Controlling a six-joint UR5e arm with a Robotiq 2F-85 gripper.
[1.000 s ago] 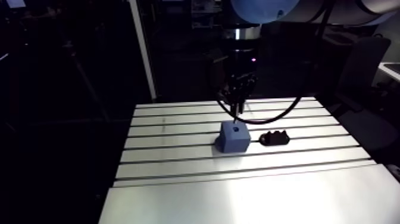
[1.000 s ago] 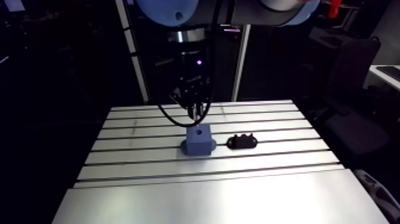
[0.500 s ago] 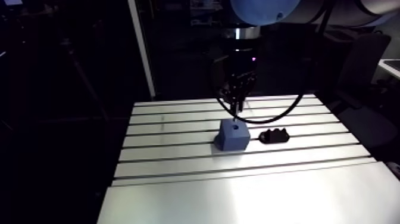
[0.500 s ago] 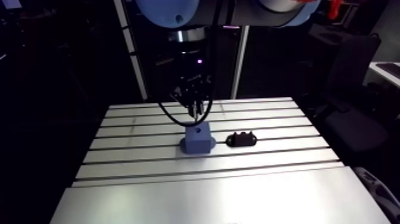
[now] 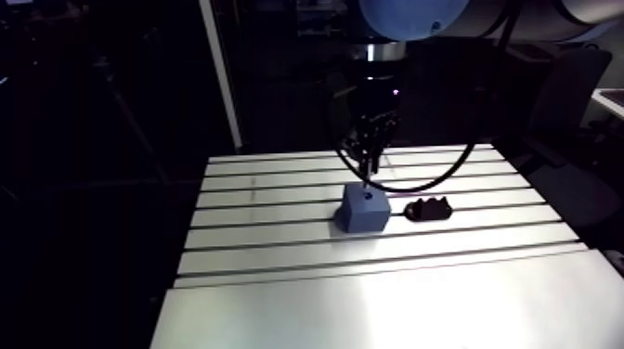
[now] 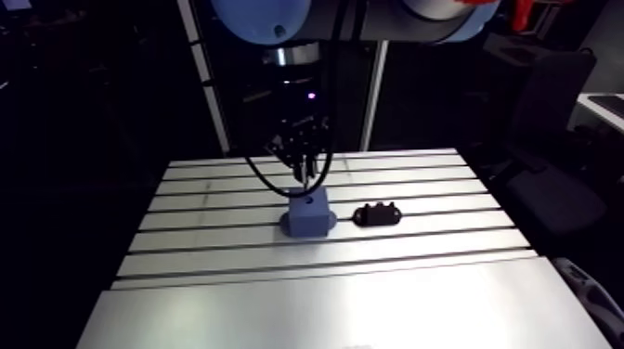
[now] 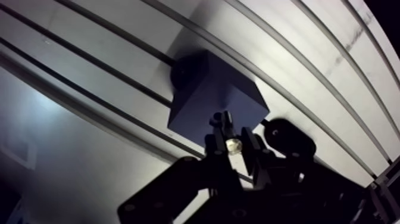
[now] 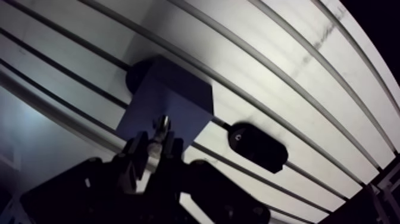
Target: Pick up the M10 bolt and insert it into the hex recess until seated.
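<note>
Pincer [image 7: 231, 142] is clenched on the bolt [image 8: 159, 133], which sits pinched between the two fingers [image 7: 215, 146] with its shaft pointing down at the block [image 5: 362, 208]. The arm view puts the bolt tip just above the block's top face, apart from it and not in the recess [image 5: 369, 196]. From the wrist view the tip overlaps the middle of the block's top face. The recess shows only in part there, so I can't tell if they're lined up, but it looks close.

The block is blue and sits on the counter [image 5: 279, 232] across one slot. A black part [image 5: 427, 210] lies just beside it, not touching. It's too dim to read any marking on the block, part or pincer.

Versus the earlier frames, the whole arm view has slid up slightly, which is the camera's move. Block and black part hold the same spots on the counter. The gap from bolt tip to block looks about unchanged, and the grip is the same.
</note>
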